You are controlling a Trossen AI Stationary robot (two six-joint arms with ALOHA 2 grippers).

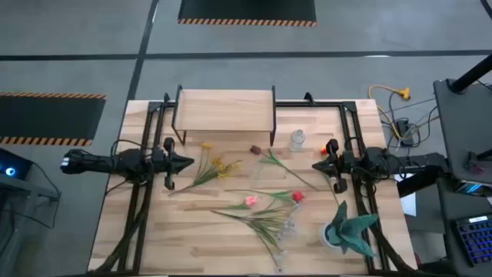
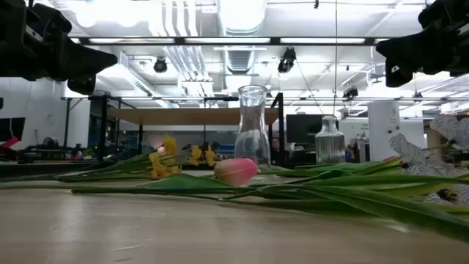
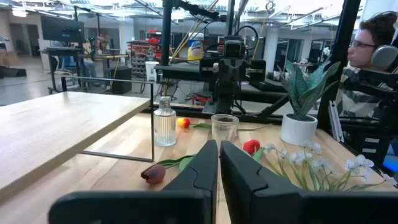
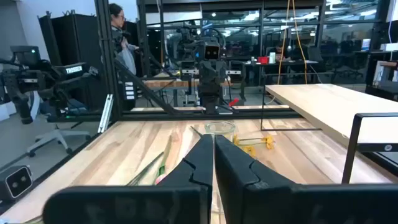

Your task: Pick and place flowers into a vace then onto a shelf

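Both tools, left (image 1: pixel 187 162) and right (image 1: pixel 317 167), hover closed and empty over the light wooden table (image 1: pixel 154 231), thin green-stemmed artificial flowers (image 1: pixel 254 211) scattered between them, near the low wooden-topped shelf (image 1: pixel 224 108).

light: bright overhead ceiling lamps (image 2: pixel 242 15); glare: strong; foreground tabletop (image 2: pixel 146 227): blurred

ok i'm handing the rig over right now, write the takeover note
Left tool: shut, holding nothing, hovering at the table's left side.
Right tool: shut, holding nothing, hovering at the right side.
Flowers: all lying loose on the tabletop, in front of the shelf.
Clear vase: upright mid-table, no stems in it. A ribbed bottle stands near the shelf's right end.
Done: nothing yet.
Left: put the flowers into the vase, then set it on the shelf.
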